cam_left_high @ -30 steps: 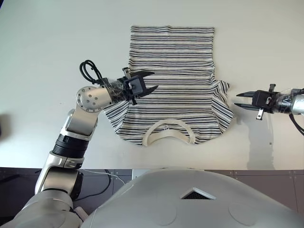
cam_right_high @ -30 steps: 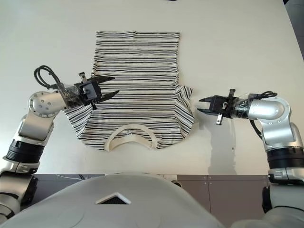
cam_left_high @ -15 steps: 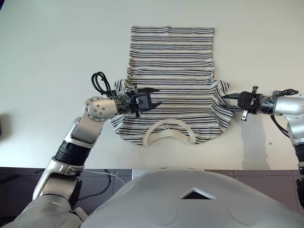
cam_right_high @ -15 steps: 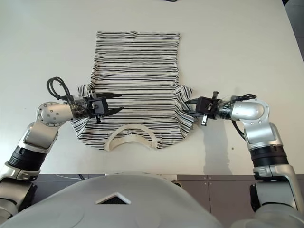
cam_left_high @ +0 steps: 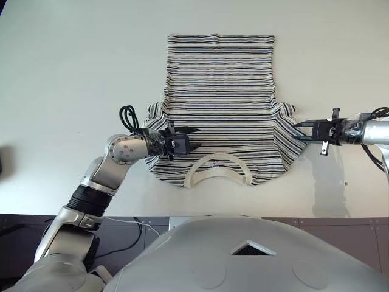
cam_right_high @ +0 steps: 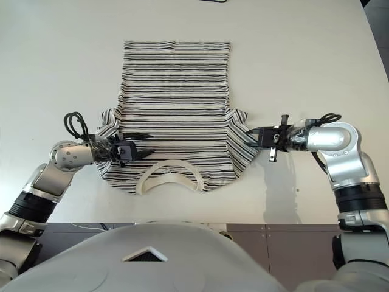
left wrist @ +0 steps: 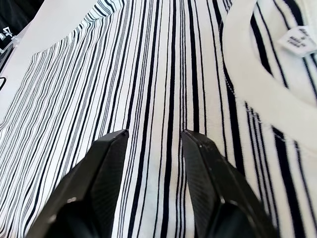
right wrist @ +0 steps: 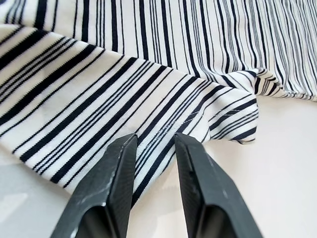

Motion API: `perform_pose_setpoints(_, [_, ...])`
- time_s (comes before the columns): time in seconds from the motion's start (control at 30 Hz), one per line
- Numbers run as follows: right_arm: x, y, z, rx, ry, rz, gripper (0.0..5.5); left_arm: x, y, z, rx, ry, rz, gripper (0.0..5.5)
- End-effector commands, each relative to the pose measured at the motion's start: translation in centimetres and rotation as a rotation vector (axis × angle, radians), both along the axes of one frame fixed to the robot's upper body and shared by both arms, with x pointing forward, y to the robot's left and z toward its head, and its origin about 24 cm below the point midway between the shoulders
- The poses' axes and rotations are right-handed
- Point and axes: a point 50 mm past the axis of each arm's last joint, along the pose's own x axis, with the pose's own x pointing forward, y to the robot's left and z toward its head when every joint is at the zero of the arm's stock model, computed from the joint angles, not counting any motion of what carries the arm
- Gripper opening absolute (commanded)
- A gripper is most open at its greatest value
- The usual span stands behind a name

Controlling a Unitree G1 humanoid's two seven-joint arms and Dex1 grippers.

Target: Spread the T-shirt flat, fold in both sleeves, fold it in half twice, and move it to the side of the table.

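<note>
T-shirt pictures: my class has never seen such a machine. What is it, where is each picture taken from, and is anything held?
A humanoid robot with two arms, each ending in a two-finger pincer. Two pictures look down from its head; two close-ups come from its wrists. A striped T-shirt lies on a white table, collar nearest the robot. The left pincer is open over the shirt beside the collar; the right pincer is open at a sleeve. Nothing is gripped.

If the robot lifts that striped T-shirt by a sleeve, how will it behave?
Probably floppy: the T-shirt wrinkles and curls at its sleeve, so it should drape and sag. Likely light: thin cloth. Pushed, it would probably bunch, not slide.
</note>
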Motion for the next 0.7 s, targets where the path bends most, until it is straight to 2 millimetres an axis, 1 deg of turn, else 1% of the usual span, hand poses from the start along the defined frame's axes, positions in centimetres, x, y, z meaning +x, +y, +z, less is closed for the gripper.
perform_pose_setpoints(0.03, [0.6, 0.4, 1.7, 0.118, -0.034, -0.075, 1.37, 1.0, -0.8, 3.0, -0.216, -0.023, 0.080, 1.98])
perform_pose_setpoints(0.1, [0.5, 0.3, 2.0, 0.165, -0.049, -0.128, 1.37, 1.2, -0.5, 4.7, -0.299, -0.030, 0.114, 1.98])
perform_pose_setpoints(0.17, [0.4, 0.0, 2.2, 0.218, -0.065, -0.197, 1.37, 1.1, 0.6, 5.7, -0.346, -0.037, 0.184, 1.98])
perform_pose_setpoints(0.27, [-0.5, -0.8, 2.2, 0.310, -0.114, -0.352, 1.37, 1.3, 2.9, 7.0, -0.414, -0.041, 0.344, 1.98])
perform_pose_setpoints(0.3, [-0.8, -1.2, 2.2, 0.361, -0.153, -0.444, 1.37, 1.2, 4.0, 7.0, -0.418, -0.039, 0.418, 1.98])
perform_pose_setpoints(0.33, [-1.0, -1.8, 2.1, 0.422, -0.200, -0.559, 1.37, 0.9, 5.2, 6.8, -0.433, -0.020, 0.511, 1.98])
perform_pose_setpoints(0.37, [-1.4, -2.3, 1.9, 0.481, -0.242, -0.673, 1.37, 0.1, 6.2, 6.4, -0.457, 0.022, 0.607, 1.98])
perform_pose_setpoints(0.47, [-2.9, -3.3, 1.2, 0.561, -0.303, -0.877, 1.37, -2.3, 7.5, 5.4, -0.497, 0.131, 0.796, 1.98])
perform_pose_setpoints(0.5, [-3.3, -3.5, 1.1, 0.569, -0.312, -0.916, 1.37, -3.0, 7.7, 4.9, -0.515, 0.172, 0.851, 1.98])
perform_pose_setpoints(0.57, [-3.5, -3.9, 0.9, 0.547, -0.312, -0.935, 1.37, -5.3, 8.1, 3.0, -0.507, 0.266, 0.932, 1.98])
perform_pose_setpoints(0.63, [-3.4, -4.6, 1.1, 0.520, -0.318, -0.940, 1.37, -6.6, 8.8, 1.8, -0.521, 0.295, 1.035, 1.98])
perform_pose_setpoints(0.7, [-3.3, -5.5, 1.6, 0.509, -0.336, -0.957, 1.37, -7.6, 9.4, 1.2, -0.537, 0.315, 1.121, 1.98])
